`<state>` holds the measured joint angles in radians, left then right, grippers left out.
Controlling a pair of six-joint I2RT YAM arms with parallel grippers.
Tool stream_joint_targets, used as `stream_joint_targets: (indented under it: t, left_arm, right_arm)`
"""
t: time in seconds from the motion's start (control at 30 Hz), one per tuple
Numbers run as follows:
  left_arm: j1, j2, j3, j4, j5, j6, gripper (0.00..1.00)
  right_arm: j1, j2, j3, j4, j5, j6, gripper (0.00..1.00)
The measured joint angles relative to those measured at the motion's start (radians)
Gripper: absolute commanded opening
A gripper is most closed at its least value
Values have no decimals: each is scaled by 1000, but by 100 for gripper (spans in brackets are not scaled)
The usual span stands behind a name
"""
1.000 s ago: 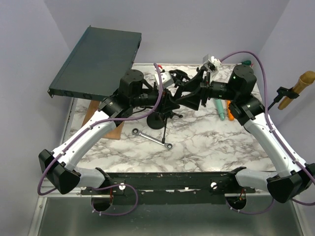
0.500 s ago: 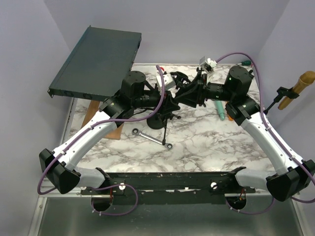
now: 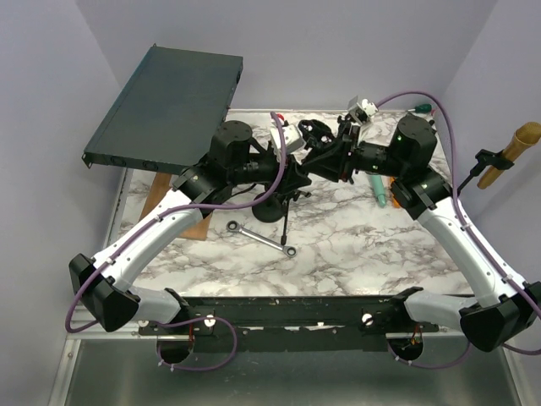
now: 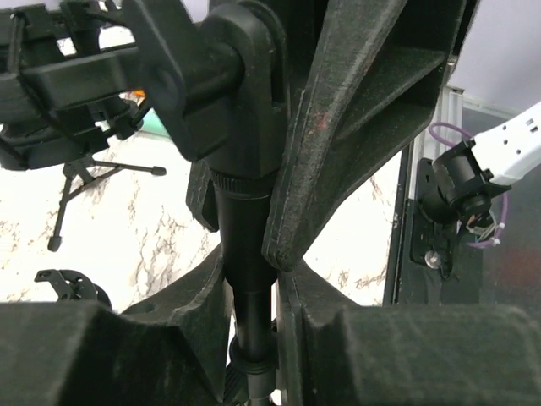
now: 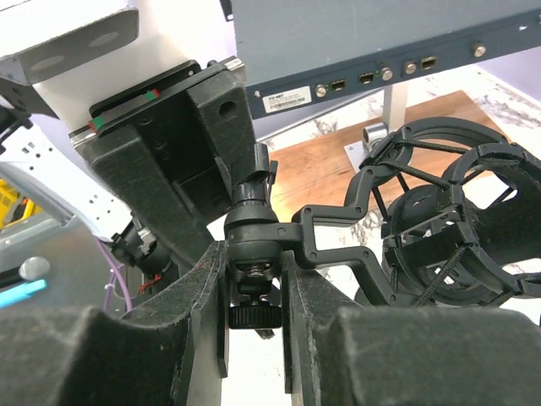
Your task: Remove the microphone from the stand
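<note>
Where the dark-bodied microphone [image 5: 420, 216] sits: not yet off the black microphone stand [image 4: 247, 203]. I take the dark shape inside the black shock mount [image 5: 494, 156] for it, slung in elastic cords above the far middle of the marble-patterned desk [image 3: 355, 245].
Left gripper [image 3: 283, 173]: my fingers are clamped narrow on the stand's upright post, just under its top joint. I hold there so the stand cannot tip or turn while my other hand works.
Right gripper [image 5: 254, 279]: my fingers are drawn in on either side of the black swivel joint [image 5: 254, 233] where the mount's arm meets the post. The pads lie against it as far as I can see, with a knurled thumbscrew just below.
Why two hands: the joint looks like the place where mount and stand part, so one hand braces and the other must loosen or lift.
Round black object [image 3: 269, 209]: on the desk under my left gripper, left of centre. It is separate from the stand, whose thin tripod legs are off the desk.
Step in hand: grip made on the joint, the parting not yet done.
Risk: the cords are springy, so a pull may jerk the stand.
Bystanders: the silver combination wrench [image 3: 260, 238] lies just nearside of the round black object and the dark metal rack case [image 3: 169, 101] is propped over the far left corner, both apart from my fingers.
</note>
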<state>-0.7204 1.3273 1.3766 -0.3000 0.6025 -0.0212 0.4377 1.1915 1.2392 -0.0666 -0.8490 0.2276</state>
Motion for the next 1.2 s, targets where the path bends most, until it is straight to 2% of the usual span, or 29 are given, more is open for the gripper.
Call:
stream_joint_targets:
  t: [0.23, 0.27, 0.33, 0.53, 0.73, 0.97, 1.2]
  left_arm:
    - [-5, -2, 7, 35, -8, 15, 72]
    - [-6, -4, 7, 36, -9, 14, 79]
    - [-7, -6, 9, 41, -9, 18, 98]
    - [-8, -36, 13, 39, -28, 47, 98]
    - [-5, -128, 6, 17, -61, 92, 99]
    - [0, -248, -47, 1, -80, 142, 99]
    - [13, -279, -72, -37, -99, 183, 99]
  right_arm:
    - [-18, -10, 63, -72, 118, -23, 1]
    - [-21, -10, 72, -83, 136, -29, 0]
    - [-27, -9, 92, -101, 170, -42, 0]
    - [-30, 11, 153, -133, 294, -117, 0]
    - [-37, 119, 242, -118, 430, -224, 0]
    - [-40, 361, 410, -85, 488, -276, 0]
    - [-40, 667, 695, -87, 497, -281, 1]
